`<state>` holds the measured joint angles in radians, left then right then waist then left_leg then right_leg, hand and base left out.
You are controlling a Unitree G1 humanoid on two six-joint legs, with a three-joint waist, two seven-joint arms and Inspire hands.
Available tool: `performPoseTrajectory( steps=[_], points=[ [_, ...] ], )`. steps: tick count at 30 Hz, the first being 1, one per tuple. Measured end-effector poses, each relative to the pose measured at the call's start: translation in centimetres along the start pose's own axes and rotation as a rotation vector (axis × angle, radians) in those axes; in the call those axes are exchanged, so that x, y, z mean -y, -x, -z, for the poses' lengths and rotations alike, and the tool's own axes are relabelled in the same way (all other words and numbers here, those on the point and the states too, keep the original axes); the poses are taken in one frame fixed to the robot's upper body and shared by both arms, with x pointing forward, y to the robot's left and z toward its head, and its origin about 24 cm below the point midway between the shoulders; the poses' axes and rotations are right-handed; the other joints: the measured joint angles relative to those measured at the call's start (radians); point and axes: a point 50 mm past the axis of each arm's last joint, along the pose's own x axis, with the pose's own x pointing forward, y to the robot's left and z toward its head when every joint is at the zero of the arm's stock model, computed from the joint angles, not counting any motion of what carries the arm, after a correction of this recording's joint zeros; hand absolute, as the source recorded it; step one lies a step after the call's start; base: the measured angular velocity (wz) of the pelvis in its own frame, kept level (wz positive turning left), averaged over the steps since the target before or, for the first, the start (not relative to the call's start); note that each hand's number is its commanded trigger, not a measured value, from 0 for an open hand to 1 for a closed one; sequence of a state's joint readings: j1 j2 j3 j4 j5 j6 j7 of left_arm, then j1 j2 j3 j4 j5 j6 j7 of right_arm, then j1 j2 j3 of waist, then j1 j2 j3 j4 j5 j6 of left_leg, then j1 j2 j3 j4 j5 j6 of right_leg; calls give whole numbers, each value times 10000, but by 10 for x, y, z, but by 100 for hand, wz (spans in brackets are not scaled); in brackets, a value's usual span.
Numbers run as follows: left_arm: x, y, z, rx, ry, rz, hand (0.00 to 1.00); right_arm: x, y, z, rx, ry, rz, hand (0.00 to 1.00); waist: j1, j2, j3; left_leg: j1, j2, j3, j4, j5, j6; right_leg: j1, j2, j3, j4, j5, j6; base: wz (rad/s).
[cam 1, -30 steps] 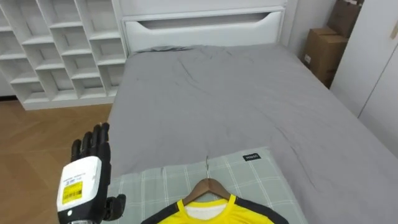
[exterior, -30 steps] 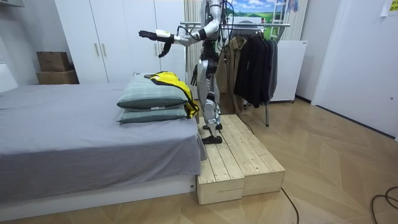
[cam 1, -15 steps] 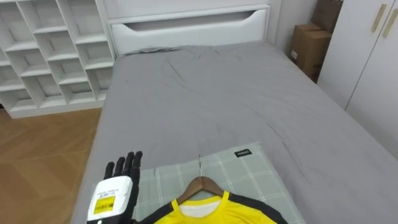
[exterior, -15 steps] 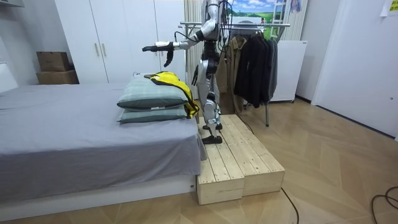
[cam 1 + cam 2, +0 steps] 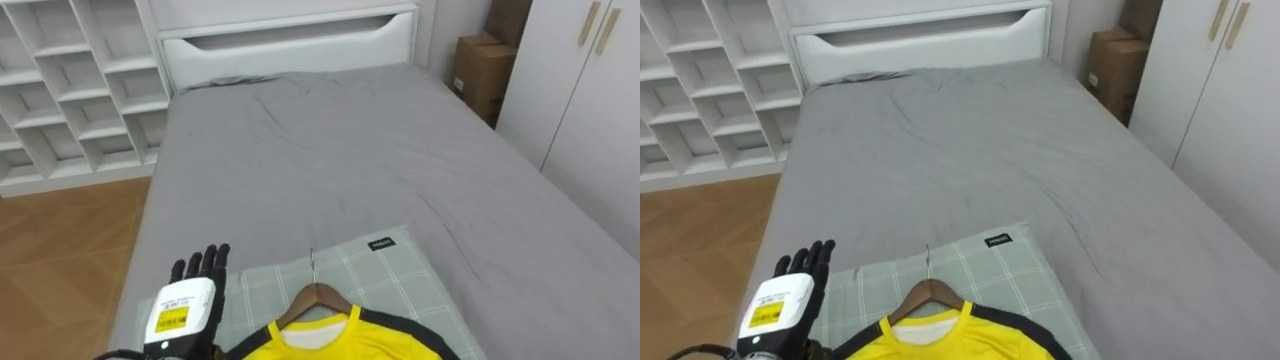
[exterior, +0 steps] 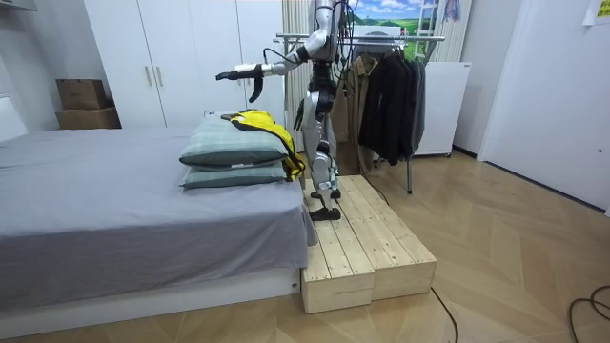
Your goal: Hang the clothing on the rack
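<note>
Standing on a low wooden platform (image 6: 362,250) at the foot of a grey bed (image 5: 350,150), the robot faces the bed with its left hand (image 5: 190,300) stretched out in the air above two stacked green plaid pillows (image 6: 229,151), fingers straight and side by side, holding nothing. The right hand (image 6: 298,120) hangs low by its hip; it is open. The yellow shirt (image 5: 340,342), with dark trim along the shoulders, lies on the top pillow on a wooden hanger (image 5: 318,297), the hook pointing toward the headboard, just to the right of the left hand. Behind the robot, a clothes rack (image 6: 381,38) holds several dark garments (image 6: 391,100). A closed cardboard box (image 5: 478,75) stands beside the white wardrobe (image 5: 590,90), and a white cubby shelf (image 5: 60,90) lines the wall left of the bed.
</note>
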<state>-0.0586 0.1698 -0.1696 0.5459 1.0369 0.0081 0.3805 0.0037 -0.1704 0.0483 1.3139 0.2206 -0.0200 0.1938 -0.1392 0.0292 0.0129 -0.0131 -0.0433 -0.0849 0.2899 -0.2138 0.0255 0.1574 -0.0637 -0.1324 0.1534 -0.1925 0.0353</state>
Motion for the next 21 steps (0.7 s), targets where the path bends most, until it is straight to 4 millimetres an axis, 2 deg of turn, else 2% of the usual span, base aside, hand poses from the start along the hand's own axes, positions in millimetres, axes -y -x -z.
performPoseTrajectory(
  steps=[3,6,9,13,16,17,19,21],
  points=[
    [0,0,1,-14,-7,36,0,0,0,-3,73,326,-9,0,-9,30,-31,-151,0,-1,16,1,2,-149,0,6,11,0,0,0],
    [-3,-5,1,-23,-40,-12,0,0,0,-6,201,412,-2,0,-26,8,-17,-322,-3,-1,13,49,19,-306,-3,7,16,2,-1,0],
    [-7,-15,1,-30,-150,-41,0,2,0,-9,259,543,8,0,-6,41,-40,-523,-2,-1,41,69,17,-555,-5,24,69,4,-3,0],
    [-23,-35,-6,65,251,-484,0,5,0,-19,418,741,157,0,-54,171,-74,-989,-1,-1,219,98,44,-1031,-12,18,202,66,11,0],
    [-36,-48,-4,89,459,-739,0,5,-1,-23,444,692,199,0,-91,255,-18,-1084,-8,11,213,119,68,-1134,-26,20,175,117,28,0],
    [-38,-50,-3,52,518,-770,0,5,-1,-25,469,729,205,0,-112,277,-22,-1138,-9,20,213,122,73,-1196,-26,37,189,120,29,-5],
    [-49,-62,-2,-121,896,-937,0,3,-2,-39,714,1079,275,0,-137,362,50,-1391,-11,55,191,209,88,-1505,-28,97,217,167,36,-5],
    [-53,-67,-1,-259,1230,-952,0,1,-3,-48,881,1309,332,0,-138,376,60,-1565,-11,58,130,288,79,-1716,-30,110,215,202,25,-2]
  ],
)
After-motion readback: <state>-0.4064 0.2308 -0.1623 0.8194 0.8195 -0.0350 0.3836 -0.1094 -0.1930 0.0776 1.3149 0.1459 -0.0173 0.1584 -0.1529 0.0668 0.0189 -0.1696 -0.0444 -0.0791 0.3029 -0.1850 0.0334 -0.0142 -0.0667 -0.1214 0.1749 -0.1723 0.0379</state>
